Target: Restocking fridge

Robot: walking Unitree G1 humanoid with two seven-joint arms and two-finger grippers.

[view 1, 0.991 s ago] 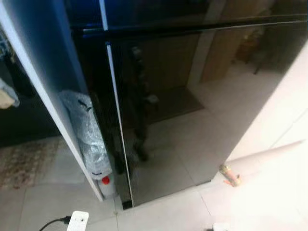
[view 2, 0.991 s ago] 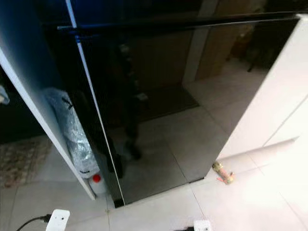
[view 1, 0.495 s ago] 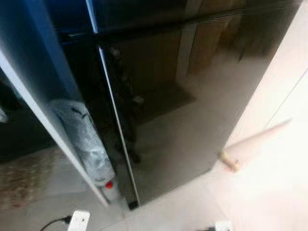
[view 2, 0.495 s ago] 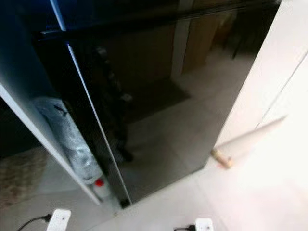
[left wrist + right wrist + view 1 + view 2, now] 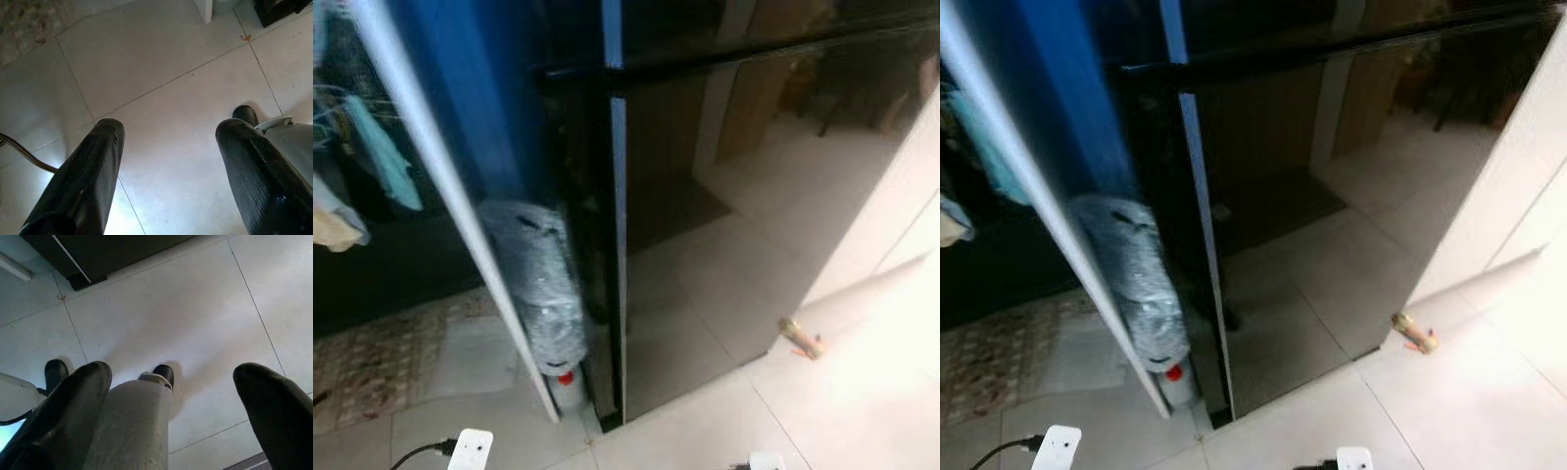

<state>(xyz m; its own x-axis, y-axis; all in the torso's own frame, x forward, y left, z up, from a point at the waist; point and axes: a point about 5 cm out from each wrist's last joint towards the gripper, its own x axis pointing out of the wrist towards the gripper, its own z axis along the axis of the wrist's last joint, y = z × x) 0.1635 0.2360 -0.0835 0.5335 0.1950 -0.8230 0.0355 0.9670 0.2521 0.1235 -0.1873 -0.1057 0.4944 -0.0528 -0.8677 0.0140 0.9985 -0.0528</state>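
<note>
- One tall glossy black fridge [image 5: 705, 225] is filling the head views, its doors closed and mirroring the pale tiled floor [image 5: 1449, 411] it is standing on.
- A slanting white panel [image 5: 440, 206] is leaning across the scene to the fridge's left, beside a patterned rug [image 5: 372, 362] lying farther left.
- A bundle wrapped in clear bubble plastic [image 5: 1136, 284] is standing upright between the white panel and the fridge's side, just above a small red-capped white bottle [image 5: 1175, 377] on the floor.
- The left gripper [image 5: 168, 161] is hanging over bare tiles, its two black fingers [image 5: 88, 176] spread wide apart and holding nothing.
- The right gripper [image 5: 171, 401] is likewise pointing at the floor near the fridge's bottom corner, fingers [image 5: 274, 406] apart and empty.
- A small tan cylindrical object [image 5: 800, 337] is lying on the floor at the fridge's right corner.
- A white block [image 5: 473, 448] with a black cable, part of the robot's own arm, is held above the tiles.
</note>
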